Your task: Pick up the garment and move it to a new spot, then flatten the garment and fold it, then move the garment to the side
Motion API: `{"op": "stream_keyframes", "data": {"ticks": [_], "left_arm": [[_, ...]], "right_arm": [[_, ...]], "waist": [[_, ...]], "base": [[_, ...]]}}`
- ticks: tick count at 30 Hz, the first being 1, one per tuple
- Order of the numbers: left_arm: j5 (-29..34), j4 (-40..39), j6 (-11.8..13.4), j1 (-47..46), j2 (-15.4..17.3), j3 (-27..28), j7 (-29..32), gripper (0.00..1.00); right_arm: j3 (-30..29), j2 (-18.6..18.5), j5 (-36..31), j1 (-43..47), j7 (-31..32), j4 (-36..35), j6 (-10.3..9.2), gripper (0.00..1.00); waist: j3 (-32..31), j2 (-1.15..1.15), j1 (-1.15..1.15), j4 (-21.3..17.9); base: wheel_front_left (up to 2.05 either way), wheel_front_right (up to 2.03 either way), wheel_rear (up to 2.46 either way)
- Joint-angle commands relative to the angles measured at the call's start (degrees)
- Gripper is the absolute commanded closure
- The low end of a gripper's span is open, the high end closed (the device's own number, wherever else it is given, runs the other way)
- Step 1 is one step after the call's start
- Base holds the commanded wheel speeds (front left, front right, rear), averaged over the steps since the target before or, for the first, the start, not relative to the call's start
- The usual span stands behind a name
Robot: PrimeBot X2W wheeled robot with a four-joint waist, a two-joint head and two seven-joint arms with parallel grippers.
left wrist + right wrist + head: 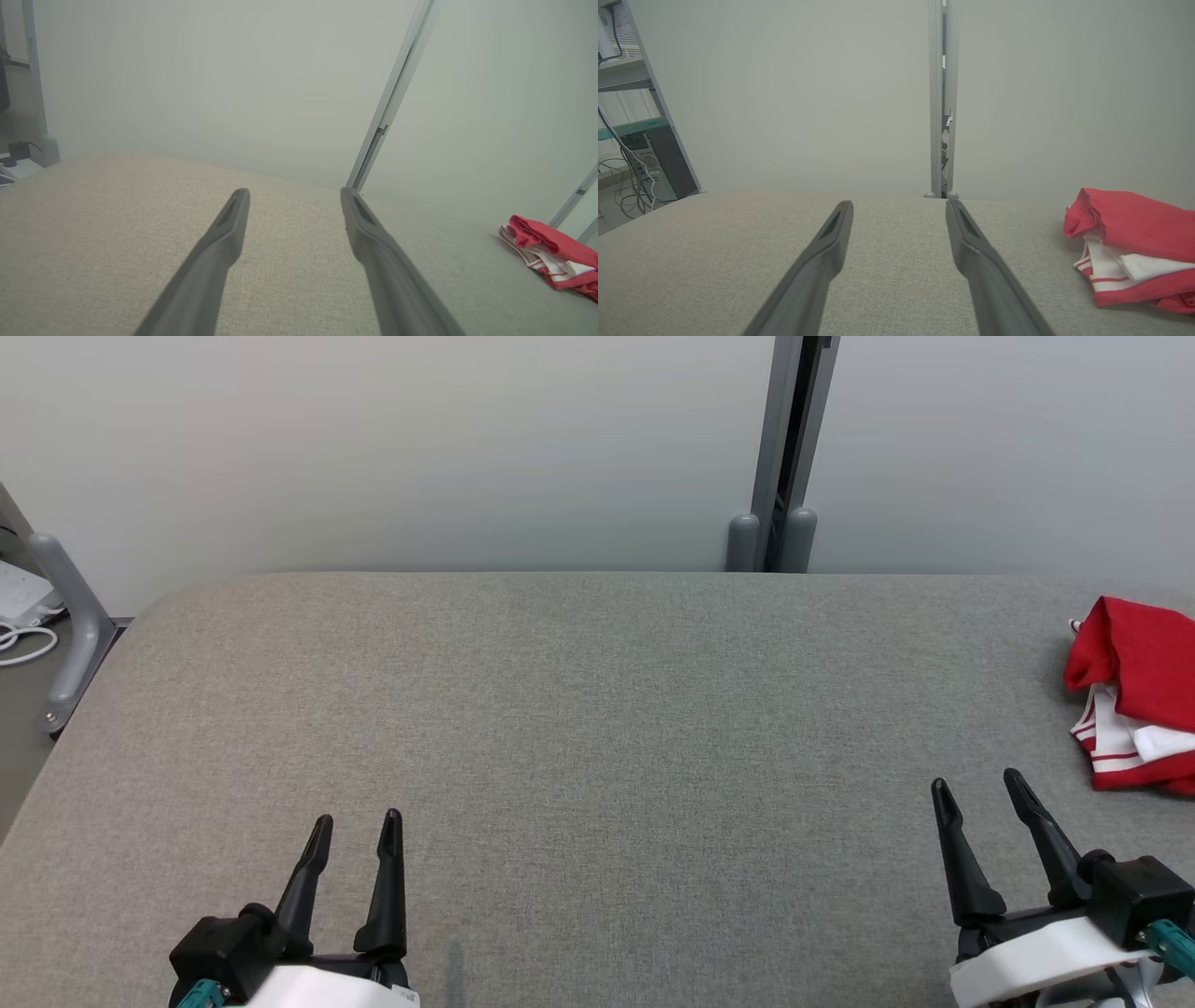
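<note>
The red and white garment (pixel 1144 663) lies folded at the right edge of the grey tabletop (pixel 579 709). The right gripper (pixel 977 784) hangs near the garment without touching it, fingers spread and empty. The left gripper (pixel 358 821) is well apart from the garment, fingers likewise spread, holding nothing.

Open grey table (pixel 597 709) across middle and left, folded garment (pixel 1134 681) at right edge
</note>
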Motion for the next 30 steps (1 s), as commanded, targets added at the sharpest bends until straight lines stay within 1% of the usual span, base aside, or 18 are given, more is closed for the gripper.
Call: {"op": "stream_keyframes", "data": {"ticks": [1, 6, 7, 11, 21, 22, 30], "left_arm": [[-0.39, 0.16, -0.37, 0.05, 0.28, 0.26, 0.02, 0.00], [-1.32, 0.22, -0.41, 0.17, 0.28, 0.36, 0.02, 0.00], [-1.38, 0.13, -0.29, 0.00, 0.00, 0.12, 0.00, 1.00], [-1.71, 1.89, -0.40, 1.01, -0.32, -0.13, 0.04, 1.00], [-11.70, 3.27, -0.91, -1.78, -0.25, -1.38, 2.20, 1.00], [-11.70, 3.27, -0.91, -1.78, -0.25, -1.38, 2.20, 1.00], [-19.04, 4.88, -1.47, -4.15, -0.20, -2.50, 3.61, 1.00]], "right_arm": [[0.02, -0.42, 0.12, -0.07, -0.02, 0.10, -0.02, 0.00], [0.07, -0.42, 0.10, -0.23, -0.02, -0.12, -0.02, 0.00], [0.08, -0.08, 0.03, -0.01, 0.00, -0.02, 0.00, 1.00], [0.19, 0.70, 0.19, 1.26, 0.05, 1.65, 0.00, 1.00], [-3.98, 1.23, 11.42, 2.43, 3.57, -0.08, 0.00, 1.00], [-3.98, 1.23, 11.42, 2.43, 3.57, -0.08, 0.00, 1.00], [-6.71, 1.62, 19.58, 3.55, 5.85, -1.60, 0.00, 1.00]], "waist": [[-0.01, 0.00, 0.00, -0.02], [-0.10, 0.00, 0.00, -0.02], [-0.10, 0.00, 0.00, -0.02], [-0.11, 0.00, 0.00, -0.03], [0.02, 0.00, 0.00, -0.41], [0.02, 0.00, 0.00, -0.41], [0.12, 0.00, 0.00, -0.71]], "base": [[0.00, 0.00, 0.00], [0.00, 0.00, 0.00], [0.00, 0.00, 0.00], [0.00, 0.00, 0.00], [0.00, 0.00, 0.00], [0.00, 0.00, 0.00], [0.00, 0.00, 0.00]]}}
